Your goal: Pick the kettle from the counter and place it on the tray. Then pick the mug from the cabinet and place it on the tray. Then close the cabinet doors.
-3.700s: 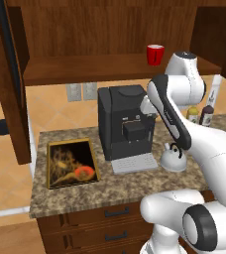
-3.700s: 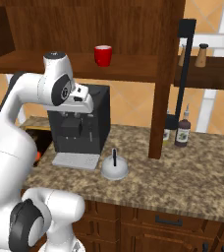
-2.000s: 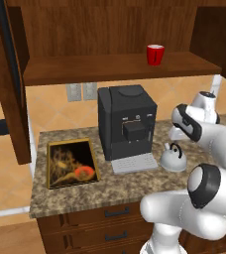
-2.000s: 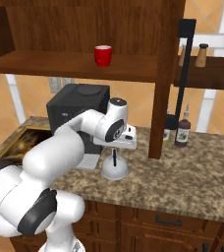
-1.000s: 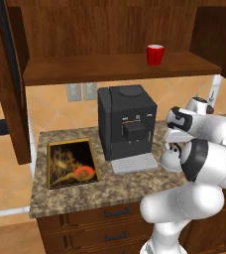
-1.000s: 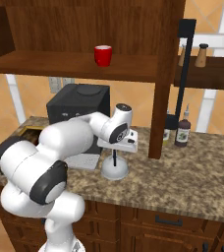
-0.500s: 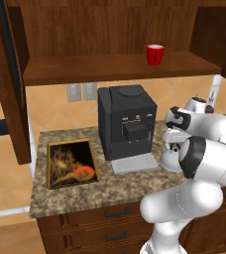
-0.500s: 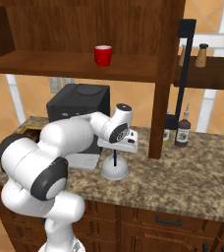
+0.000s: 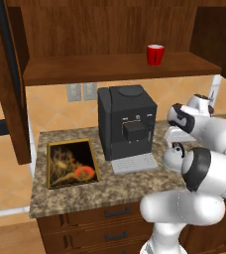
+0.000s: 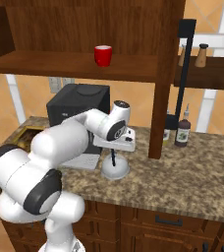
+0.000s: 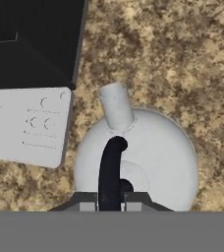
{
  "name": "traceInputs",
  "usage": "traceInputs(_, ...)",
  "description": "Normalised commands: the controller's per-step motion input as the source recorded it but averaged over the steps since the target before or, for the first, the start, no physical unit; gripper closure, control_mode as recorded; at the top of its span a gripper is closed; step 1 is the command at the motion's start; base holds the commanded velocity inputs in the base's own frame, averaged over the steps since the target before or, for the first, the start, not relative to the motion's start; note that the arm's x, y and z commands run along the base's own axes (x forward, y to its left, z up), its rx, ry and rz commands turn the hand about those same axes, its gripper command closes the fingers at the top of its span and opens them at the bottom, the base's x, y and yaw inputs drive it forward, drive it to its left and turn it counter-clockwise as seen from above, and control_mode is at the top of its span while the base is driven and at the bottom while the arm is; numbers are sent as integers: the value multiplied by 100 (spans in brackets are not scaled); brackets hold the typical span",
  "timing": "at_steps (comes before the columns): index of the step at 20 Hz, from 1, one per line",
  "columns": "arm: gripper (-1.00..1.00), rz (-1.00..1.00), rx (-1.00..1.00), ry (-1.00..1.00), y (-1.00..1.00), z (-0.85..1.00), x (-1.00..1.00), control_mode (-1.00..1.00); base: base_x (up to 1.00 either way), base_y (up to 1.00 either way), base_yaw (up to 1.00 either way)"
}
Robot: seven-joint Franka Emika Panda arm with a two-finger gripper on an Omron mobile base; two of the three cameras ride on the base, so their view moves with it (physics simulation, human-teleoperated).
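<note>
On the counter (image 10: 192,167), right of the coffee machine (image 9: 126,121), sits your kettle (image 10: 115,169), and your gripper (image 11: 111,199) is pinched on its black arched handle (image 11: 109,170) from above, so it should hang level once you lift; the tray (image 9: 71,163) lies left of the machine, so plan to carry it over that
</note>
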Motion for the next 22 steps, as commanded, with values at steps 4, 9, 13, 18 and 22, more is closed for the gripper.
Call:
traceInputs(4,100,4,-11,0,66,63,-56,-100,0,0,0)
traceInputs(9,100,12,-12,-1,76,62,-50,-100,0,0,0)
traceInputs(13,100,15,-11,-14,88,30,-59,-100,0,0,0)
traceInputs(18,100,13,-7,-10,93,22,-37,-100,0,0,0)
traceInputs(22,100,11,-1,-10,94,14,-16,-100,0,0,0)
